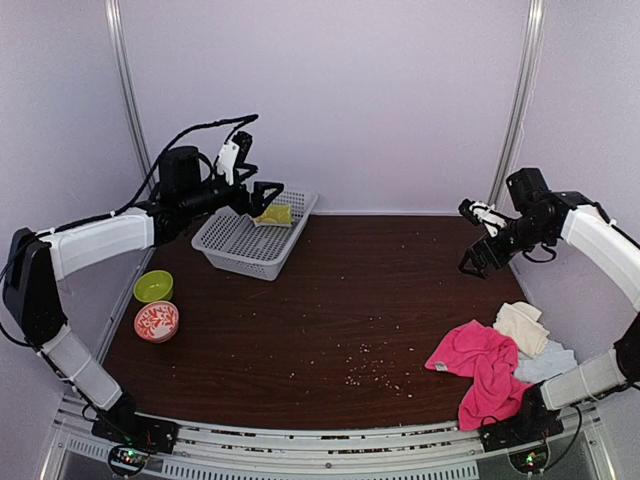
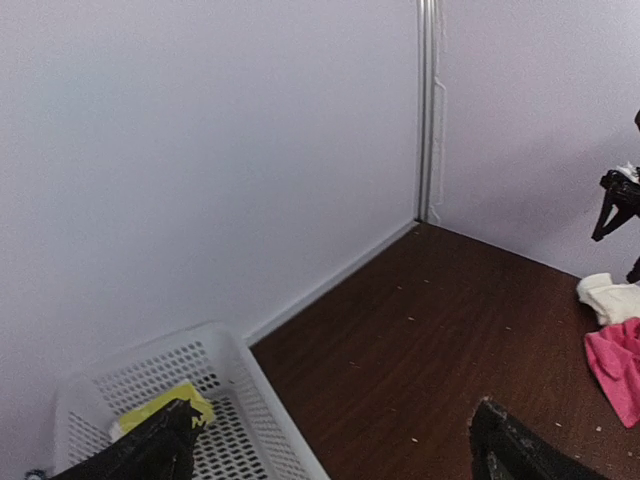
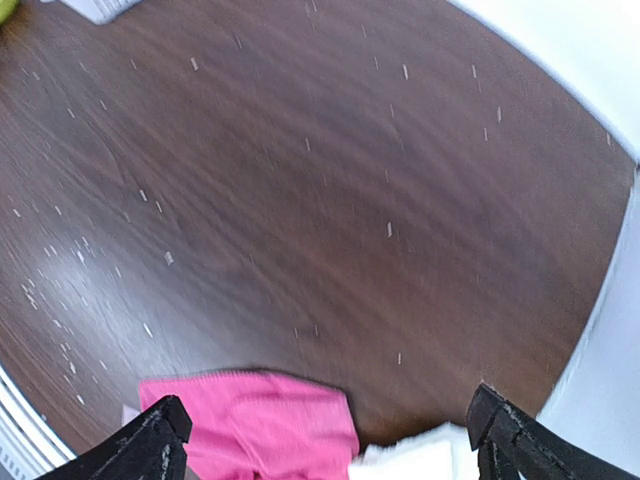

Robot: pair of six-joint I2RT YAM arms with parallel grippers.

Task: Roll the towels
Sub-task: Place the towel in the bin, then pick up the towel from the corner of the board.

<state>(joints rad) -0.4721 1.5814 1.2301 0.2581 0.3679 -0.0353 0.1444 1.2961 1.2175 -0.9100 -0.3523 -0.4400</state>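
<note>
Four towels: lime-yellow towel [image 1: 274,214] in the white basket [image 1: 235,245] at upper left, by the left gripper [image 1: 262,190], jaws wide and empty; hot-pink towel [image 1: 478,362], cream towel [image 1: 522,326] and pale-blue towel [image 1: 545,362] heaped lower right below the right gripper [image 1: 468,238], likewise spread, holding nothing.

You've got nothing to read here: no words, numbers or labels come through in any view. White marks on the red bowl [image 1: 156,321] by the left arm are too small to tell, pattern or lettering.
</note>
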